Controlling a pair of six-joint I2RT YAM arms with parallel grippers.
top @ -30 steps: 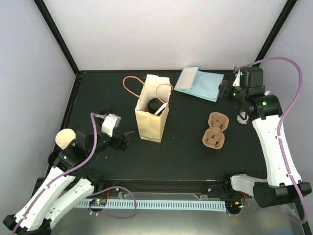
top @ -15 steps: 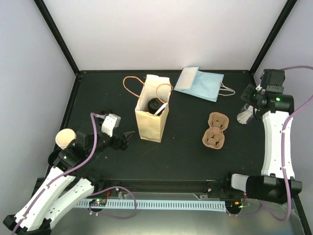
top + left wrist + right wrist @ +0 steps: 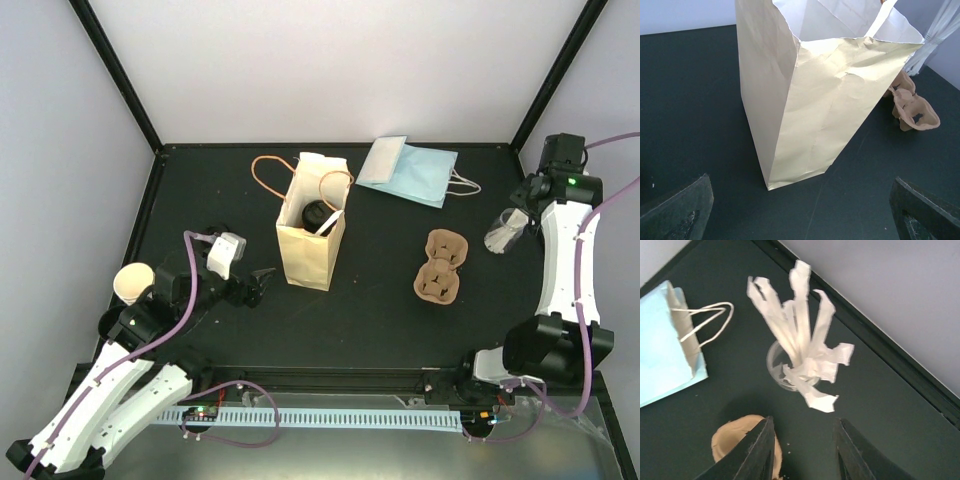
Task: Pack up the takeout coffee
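Coffee cup point(image 3: 318, 214) sits lid-up inside the tan bag point(image 3: 306, 256), so main packing looks done. L gripper point(image 3: 260, 284) stands wide open & empty beside the bag. R gripper point(image 3: 802, 452), jaws part-open w/ nothing held, hangs over the straw glass point(image 3: 785, 372), prob. for a straw.

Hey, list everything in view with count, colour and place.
Tan paper bag: one, tan, upright, left of centre.
Cream-white paper cup with black plastic lid: one, inside the bag.
Flat paper bag: one, pale blue, folded, far side.
Moulded-pulp cup carrier: one, brown, right of the bag.
Clear cup of white paper-wrapped sticks: one, far right.
Lidless paper cup: one showing, cream, near left.
Left gripper: black, open, facing the bag.
Right gripper: black, open, near the clear cup.
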